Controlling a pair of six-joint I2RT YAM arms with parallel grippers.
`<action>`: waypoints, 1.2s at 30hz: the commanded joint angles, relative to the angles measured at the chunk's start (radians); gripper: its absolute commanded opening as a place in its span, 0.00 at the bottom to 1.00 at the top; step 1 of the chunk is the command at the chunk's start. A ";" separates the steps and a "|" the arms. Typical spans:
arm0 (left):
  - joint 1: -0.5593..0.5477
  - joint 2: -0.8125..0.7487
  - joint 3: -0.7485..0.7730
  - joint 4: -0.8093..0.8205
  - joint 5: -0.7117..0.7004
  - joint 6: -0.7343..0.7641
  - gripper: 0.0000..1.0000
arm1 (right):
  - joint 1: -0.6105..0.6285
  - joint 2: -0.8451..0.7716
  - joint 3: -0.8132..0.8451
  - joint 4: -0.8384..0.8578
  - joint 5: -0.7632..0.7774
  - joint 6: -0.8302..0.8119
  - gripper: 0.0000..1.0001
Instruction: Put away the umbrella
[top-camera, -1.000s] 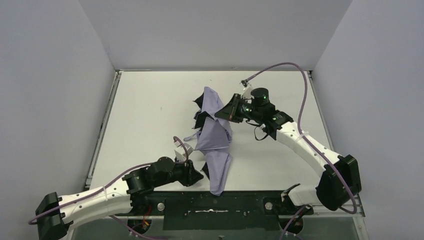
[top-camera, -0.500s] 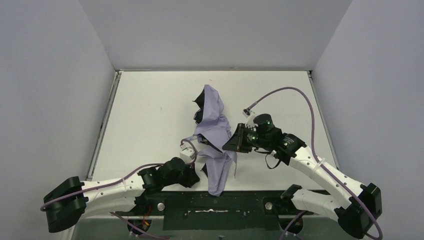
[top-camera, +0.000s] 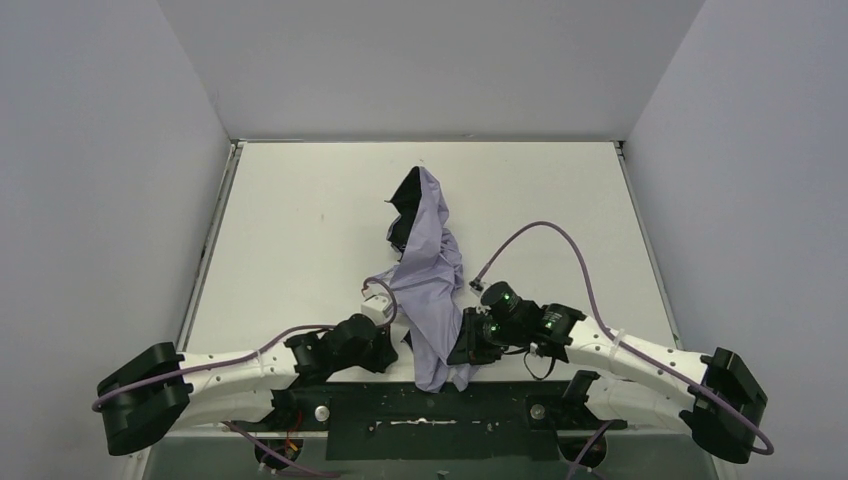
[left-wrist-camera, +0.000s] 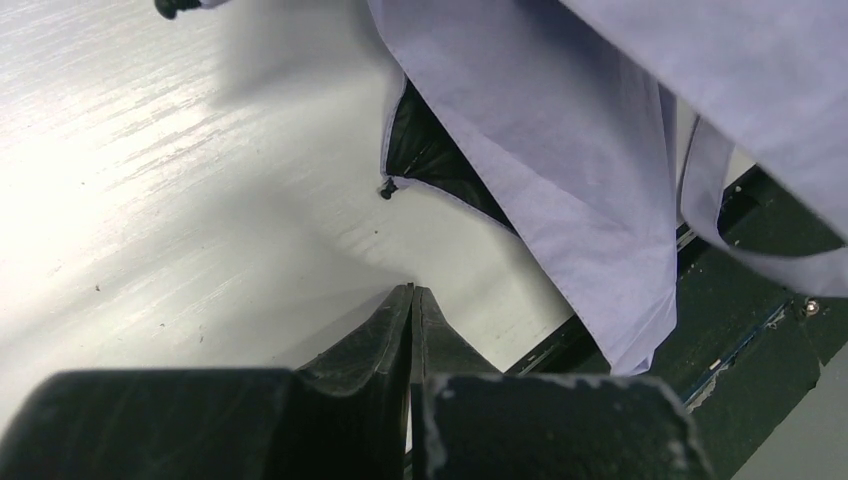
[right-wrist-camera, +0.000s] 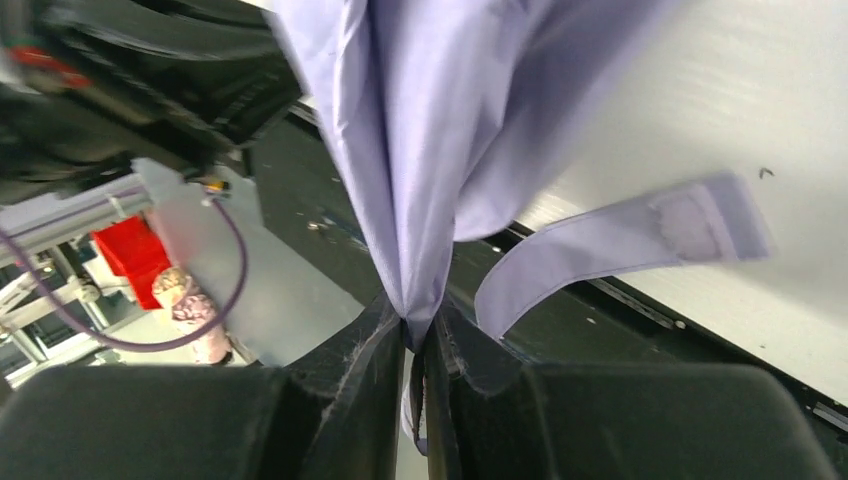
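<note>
The umbrella (top-camera: 425, 270) is seen collapsed but not rolled up, a loose, crumpled length of thin lavender fabric with the black inner side showing at several folds. It is laid along the white table (top-camera: 300, 230), from a peaked end well beyond both grippers down to a hanging end between them, at the near edge. The cloth is smooth and slightly glossy, gathered in long soft pleats. A small black rib tip (left-wrist-camera: 385, 190) is seen at a corner of the canopy, just ahead of the left gripper (left-wrist-camera: 412, 292). The handle and shaft cannot be made out.

The left gripper is clenched with its dark fingers pressed flat together and nothing held between them; it is set low over the table, just left of the hanging cloth and apart from it. The right gripper (right-wrist-camera: 408, 325) is slightly open around a gathered fold of the lavender canopy, which narrows into the slit between its fingers. A flat closure strap (right-wrist-camera: 620, 240) of the same fabric, with a paler rectangular patch near its end, is seen curving out to one side just above those fingers.

The table surface is matt white with a faint brushed grain. A black metal base plate (top-camera: 430, 410) is fixed along the near edge, beneath both grippers.
</note>
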 joint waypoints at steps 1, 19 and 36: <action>0.007 0.019 0.047 0.047 -0.029 -0.005 0.00 | 0.054 0.024 -0.067 0.085 0.054 0.049 0.14; 0.008 0.052 0.064 0.072 -0.046 0.010 0.05 | 0.063 0.015 0.045 -0.162 0.262 -0.166 0.51; 0.007 0.046 0.040 0.047 -0.059 0.009 0.18 | -0.014 0.122 0.499 -0.264 0.443 -0.436 0.53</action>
